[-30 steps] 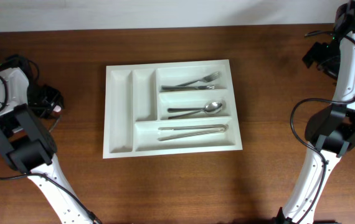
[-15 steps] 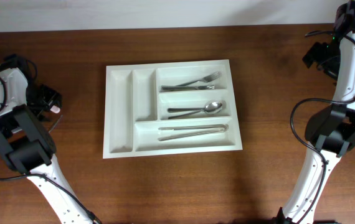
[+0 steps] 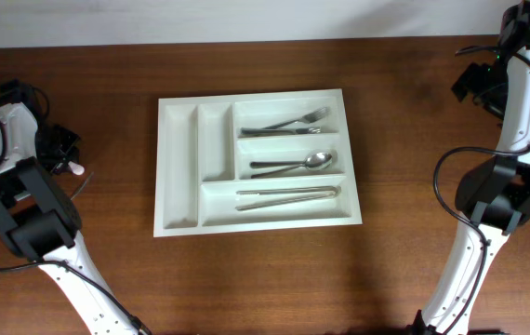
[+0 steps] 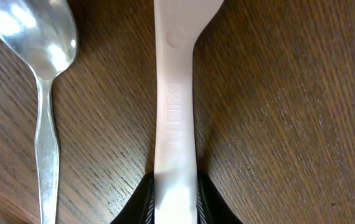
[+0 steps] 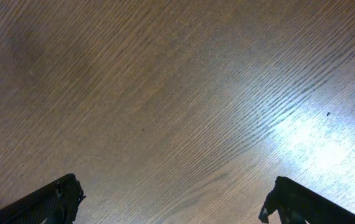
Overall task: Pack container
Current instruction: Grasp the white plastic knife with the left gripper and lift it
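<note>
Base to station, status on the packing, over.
Left gripper closed on white plastic utensil, flat on table. Right gripper open, empty. Container: metal cutlery in three long compartments, narrow two empty. Metal spoon beside utensil, close.

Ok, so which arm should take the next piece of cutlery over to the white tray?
Left. The left tool is closed on the white plastic utensil, with a metal spoon lying beside it. The right tool hangs open over the table, with no cutlery in its view.

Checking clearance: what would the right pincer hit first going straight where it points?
Likely the brown wooden tabletop; the wrist view shows nothing else ahead of the open right pincer. Depth is unclear.
</note>
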`<state>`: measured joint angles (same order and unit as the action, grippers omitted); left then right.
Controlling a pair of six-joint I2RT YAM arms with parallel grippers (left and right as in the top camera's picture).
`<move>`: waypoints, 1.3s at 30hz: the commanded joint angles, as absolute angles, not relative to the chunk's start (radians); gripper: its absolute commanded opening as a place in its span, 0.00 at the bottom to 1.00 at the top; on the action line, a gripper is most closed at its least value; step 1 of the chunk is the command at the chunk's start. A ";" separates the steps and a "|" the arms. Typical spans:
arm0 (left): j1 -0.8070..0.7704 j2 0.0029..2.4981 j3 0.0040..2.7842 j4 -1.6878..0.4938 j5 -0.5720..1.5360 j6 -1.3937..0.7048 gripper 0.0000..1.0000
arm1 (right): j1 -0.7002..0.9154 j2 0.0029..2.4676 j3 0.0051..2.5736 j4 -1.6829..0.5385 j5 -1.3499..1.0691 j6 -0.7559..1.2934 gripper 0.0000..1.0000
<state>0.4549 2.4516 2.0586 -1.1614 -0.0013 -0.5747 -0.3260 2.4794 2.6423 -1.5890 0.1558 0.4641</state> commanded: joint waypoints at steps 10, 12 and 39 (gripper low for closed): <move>0.458 2.525 2.046 -1.201 -0.004 -0.516 0.02 | -0.327 2.443 2.663 -1.589 0.158 0.461 0.99; 0.458 2.524 2.064 -1.211 0.001 -0.500 0.02 | -0.327 2.443 2.663 -1.589 0.158 0.461 0.99; 0.433 2.524 2.576 -1.299 0.257 -0.151 0.02 | -0.327 2.443 2.663 -1.589 0.158 0.461 0.99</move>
